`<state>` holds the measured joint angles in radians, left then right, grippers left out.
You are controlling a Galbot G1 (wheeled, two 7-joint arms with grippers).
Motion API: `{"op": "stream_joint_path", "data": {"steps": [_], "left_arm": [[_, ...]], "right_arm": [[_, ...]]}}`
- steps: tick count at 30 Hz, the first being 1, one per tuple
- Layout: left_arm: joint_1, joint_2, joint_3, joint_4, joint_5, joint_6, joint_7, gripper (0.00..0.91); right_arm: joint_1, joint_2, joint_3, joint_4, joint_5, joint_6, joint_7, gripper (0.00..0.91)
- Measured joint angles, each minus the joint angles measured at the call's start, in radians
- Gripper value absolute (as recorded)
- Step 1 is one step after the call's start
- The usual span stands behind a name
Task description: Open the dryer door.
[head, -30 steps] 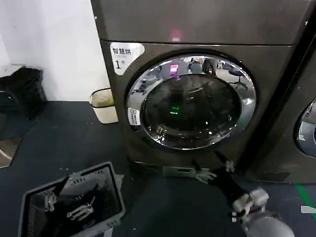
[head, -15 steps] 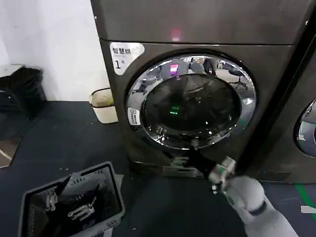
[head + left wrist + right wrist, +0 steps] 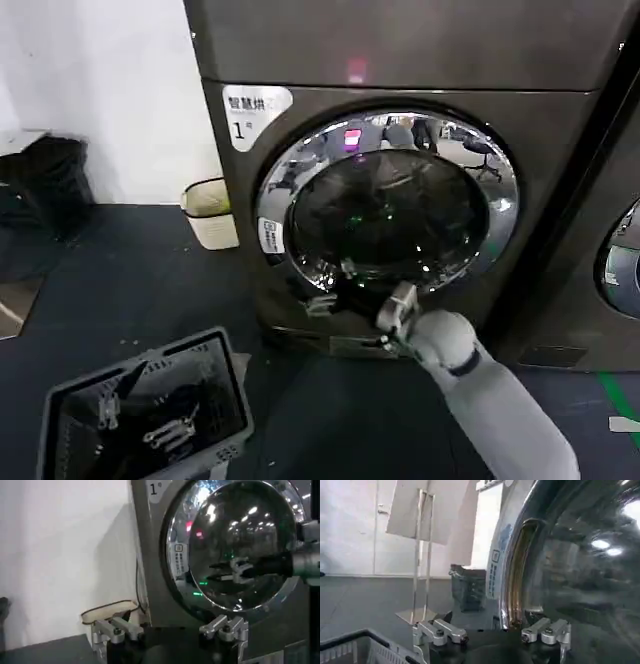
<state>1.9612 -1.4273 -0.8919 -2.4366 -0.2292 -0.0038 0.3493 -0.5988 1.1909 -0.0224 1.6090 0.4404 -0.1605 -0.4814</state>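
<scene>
The dryer (image 3: 400,50) is a big dark machine with a white "1" sticker (image 3: 252,108). The dryer door (image 3: 390,205), with a chrome ring and dark glass, lies flush against its front. My right gripper (image 3: 335,285) is open in front of the door's lower left rim. In the right wrist view the gripper (image 3: 492,632) straddles the chrome rim edge (image 3: 514,580), with nothing clamped. From the left wrist view the right gripper (image 3: 232,571) hangs before the glass (image 3: 240,525). My left gripper (image 3: 170,630) is open and empty, back from the dryer.
A dark grey basket (image 3: 150,410) sits on the floor at lower left. A cream waste bin (image 3: 210,212) stands by the dryer's left side. A neighbouring dark machine (image 3: 620,260) is at the right, and a black bag (image 3: 40,180) lies at far left.
My right arm has risen from near the floor and swung left, bringing its open gripper up to the door's lower left rim. The door has not moved.
</scene>
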Motion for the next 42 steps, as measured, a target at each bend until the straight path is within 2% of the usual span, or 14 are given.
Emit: {"op": "stream_joint_path", "data": {"steps": [9,17,25,31,38,42], "left_arm": [[0.003,-0.004,0.000,-0.002,0.000,-0.005,0.019,0.907],[-0.004,0.000,0.004,-0.005,-0.009,0.002,0.037,0.907],[-0.022,0.009,0.001,0.009,-0.041,0.017,0.090,0.907],[-0.049,0.020,-0.016,0.028,-0.105,0.048,0.157,0.907],[-0.106,0.069,-0.054,0.068,-0.211,0.083,0.164,0.907],[-0.150,0.113,-0.061,0.094,-0.247,0.103,0.141,0.907]], "right_arm": [[0.052,0.073,-0.026,-0.064,-0.002,0.002,0.012,0.907],[0.058,0.081,-0.033,-0.059,0.003,-0.007,-0.023,0.907],[0.042,0.036,-0.020,-0.028,0.039,-0.020,-0.157,0.907],[0.011,-0.012,-0.018,0.013,0.085,-0.068,-0.232,0.907],[-0.046,-0.084,0.007,0.085,0.109,-0.046,-0.328,0.907],[-0.087,-0.127,0.027,0.130,0.111,0.002,-0.399,0.907]]}}
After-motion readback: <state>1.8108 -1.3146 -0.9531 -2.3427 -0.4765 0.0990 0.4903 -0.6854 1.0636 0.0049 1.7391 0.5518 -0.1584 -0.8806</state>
